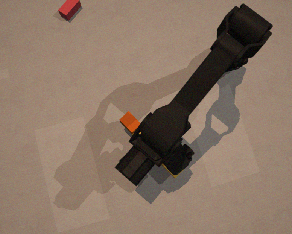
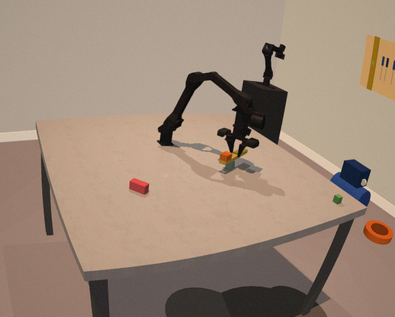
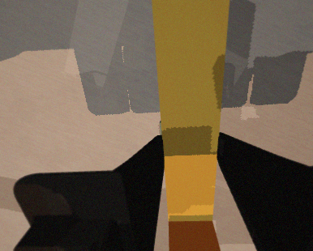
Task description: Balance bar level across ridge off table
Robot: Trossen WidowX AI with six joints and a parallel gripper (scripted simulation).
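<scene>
The yellow bar point(image 1: 175, 176) point(image 2: 225, 162) point(image 3: 190, 81) is above the table, over the small grey-teal ridge point(image 2: 229, 165). In the exterior view its underside is close to the ridge top; whether they touch cannot be told. The bar looks about level, with both ends off the table. An orange block point(image 1: 130, 121) point(image 2: 225, 156) point(image 3: 192, 236) sits on one end of it. My gripper point(image 2: 235, 154) point(image 3: 188, 140) is shut on the bar, one finger on each side, beyond the orange block. In the top view the arm hides the fingers and most of the bar.
A red block point(image 1: 70, 9) point(image 2: 138, 186) lies on the table point(image 2: 108, 231), away from the ridge. A small green cube point(image 2: 337, 199) lies near the right corner. A dark pedestal point(image 2: 265, 108) with another small arm stands behind the table.
</scene>
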